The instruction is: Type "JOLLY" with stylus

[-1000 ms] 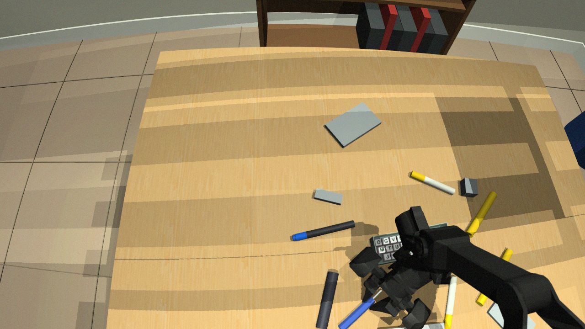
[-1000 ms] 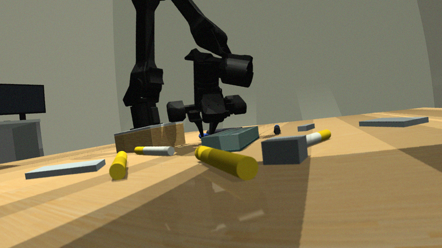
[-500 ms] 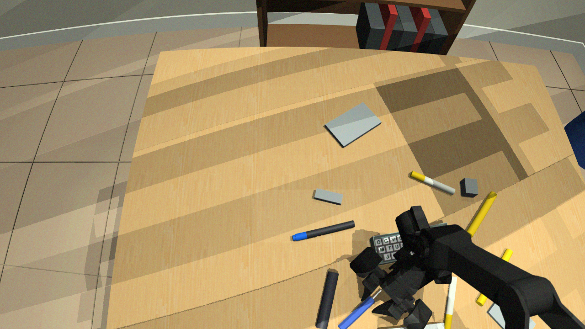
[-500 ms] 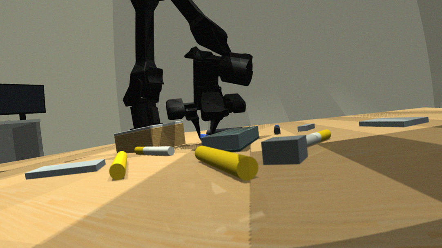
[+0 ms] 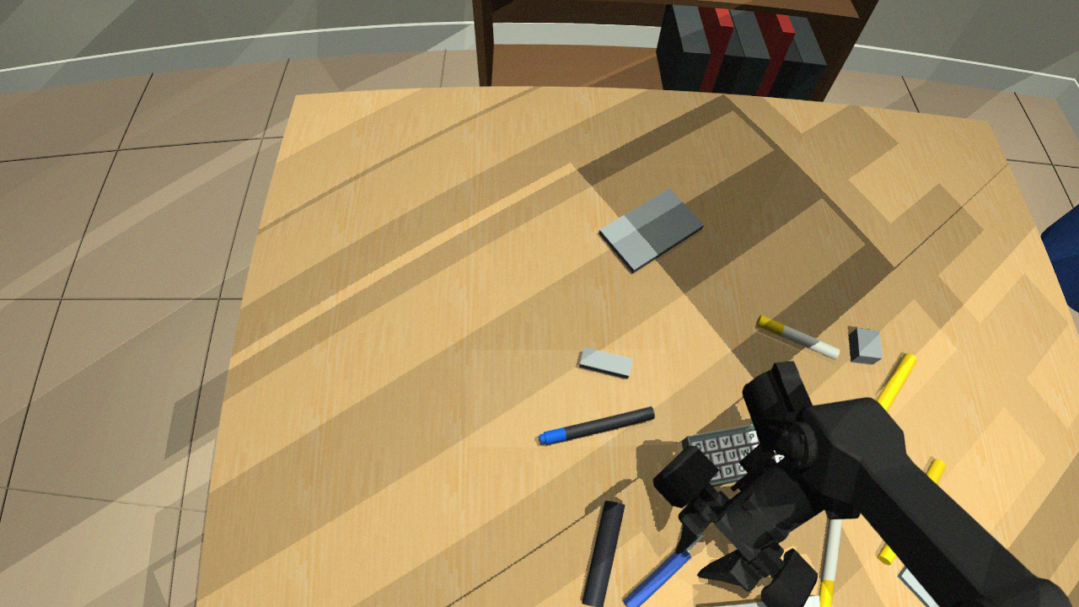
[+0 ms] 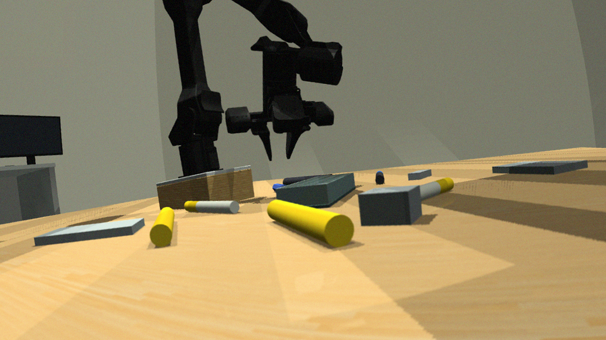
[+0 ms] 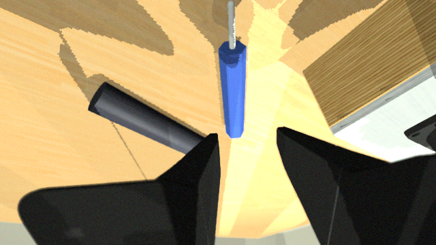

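The blue stylus (image 5: 656,579) (image 6: 277,186) (image 7: 233,92) with its thin grey tip lies on the desk. In the wrist view its tip points to the top of the picture. My gripper (image 5: 690,563) (image 6: 280,159) (image 7: 247,138) is open and empty, with its fingers apart above the desk. In the wrist view the stylus's rear end lies near the left fingertip, just beyond it. The keyboard (image 5: 726,457) (image 6: 318,191) is a small dark green-grey block with light letter keys. The arm and gripper hide part of it in the top view, so several letters cannot be read.
A thick black cylinder (image 5: 603,550) (image 7: 146,119) lies beside the stylus. A wooden block with a white top (image 6: 208,186) (image 7: 368,64) stands on the other side. A blue-tipped black marker (image 5: 603,425), a grey block (image 5: 865,346) (image 6: 387,205) and a yellow cylinder (image 5: 898,381) (image 6: 307,220) lie around the keyboard.
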You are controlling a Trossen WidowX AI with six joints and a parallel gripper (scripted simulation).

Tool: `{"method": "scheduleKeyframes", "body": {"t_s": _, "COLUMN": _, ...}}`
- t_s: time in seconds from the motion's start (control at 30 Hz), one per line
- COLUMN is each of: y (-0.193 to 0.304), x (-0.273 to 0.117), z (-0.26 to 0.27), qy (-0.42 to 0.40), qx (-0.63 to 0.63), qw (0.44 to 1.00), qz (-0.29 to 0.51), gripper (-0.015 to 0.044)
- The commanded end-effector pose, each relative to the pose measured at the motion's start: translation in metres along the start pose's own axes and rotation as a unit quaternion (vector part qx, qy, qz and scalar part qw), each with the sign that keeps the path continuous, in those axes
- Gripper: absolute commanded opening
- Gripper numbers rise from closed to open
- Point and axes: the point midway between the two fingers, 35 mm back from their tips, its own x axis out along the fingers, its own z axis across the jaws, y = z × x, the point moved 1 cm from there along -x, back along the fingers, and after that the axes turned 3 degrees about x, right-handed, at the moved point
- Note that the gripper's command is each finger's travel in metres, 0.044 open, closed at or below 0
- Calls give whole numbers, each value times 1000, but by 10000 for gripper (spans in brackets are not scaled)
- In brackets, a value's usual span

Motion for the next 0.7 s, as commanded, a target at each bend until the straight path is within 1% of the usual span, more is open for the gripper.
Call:
{"method": "scheduleKeyframes", "body": {"t_s": 0.0, "y": 5, "x": 8, "z": -4, "qy": 44, "qx": 9, "qw": 998, "qz": -45, "gripper": 150}}
{"method": "scheduleKeyframes", "body": {"t_s": 0.17, "y": 14, "x": 19, "z": -9, "qy": 104, "qx": 25, "qw": 980, "qz": -165, "gripper": 150}}
{"method": "scheduleKeyframes", "body": {"t_s": 0.3, "y": 21, "x": 24, "z": -11, "qy": 112, "qx": 30, "qw": 956, "qz": -269, "gripper": 150}}
{"method": "scheduleKeyframes", "body": {"t_s": 0.47, "y": 31, "x": 26, "z": -9, "qy": 73, "qx": 22, "qw": 919, "qz": -386, "gripper": 150}}
{"method": "scheduleKeyframes", "body": {"t_s": 0.67, "y": 48, "x": 26, "z": -3, "qy": -21, "qx": 4, "qw": 877, "qz": -480, "gripper": 150}}
